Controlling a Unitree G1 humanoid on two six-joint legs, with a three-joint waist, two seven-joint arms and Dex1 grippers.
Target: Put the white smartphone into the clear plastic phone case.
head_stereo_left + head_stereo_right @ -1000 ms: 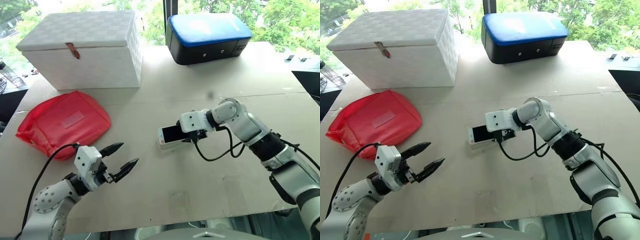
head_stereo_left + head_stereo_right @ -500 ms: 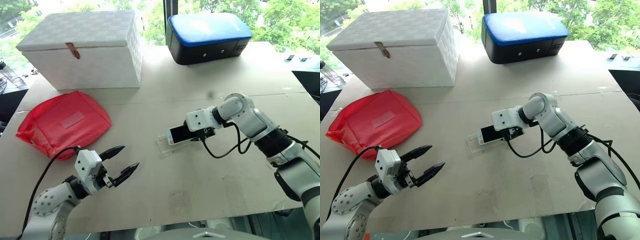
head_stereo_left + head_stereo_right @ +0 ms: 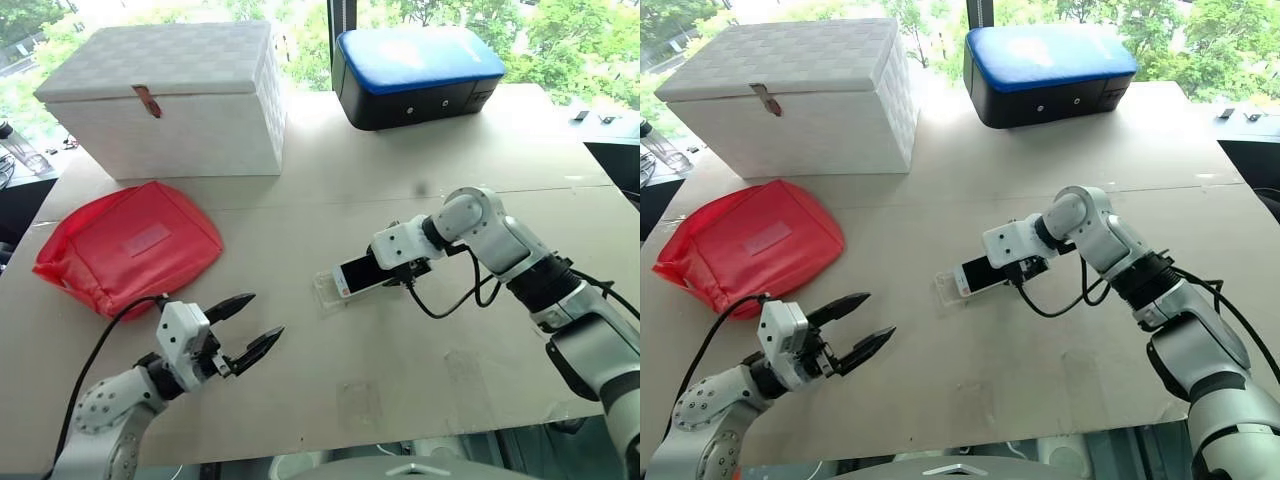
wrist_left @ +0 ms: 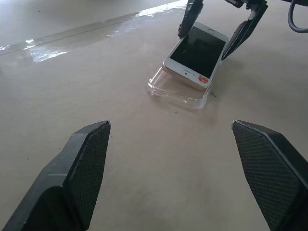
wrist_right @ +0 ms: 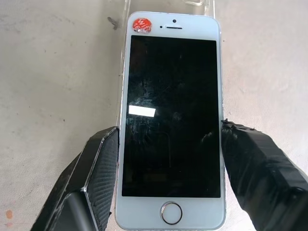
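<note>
Nearest me the left tool (image 3: 248, 326) hovers low over the table (image 3: 400, 380), fingers spread and empty, well short of the work. Beyond it the right tool (image 5: 163, 178) pinches the one white smartphone (image 3: 361, 273) by its long edges. The phone is tilted, its far end touching the single clear plastic phone case (image 4: 179, 93), long axes roughly aligned.

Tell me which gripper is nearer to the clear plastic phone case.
Right. The right gripper grips the white smartphone directly over the clear plastic phone case. The left gripper is open, apart from the case, nearer the red pouch's side of the table.
</note>
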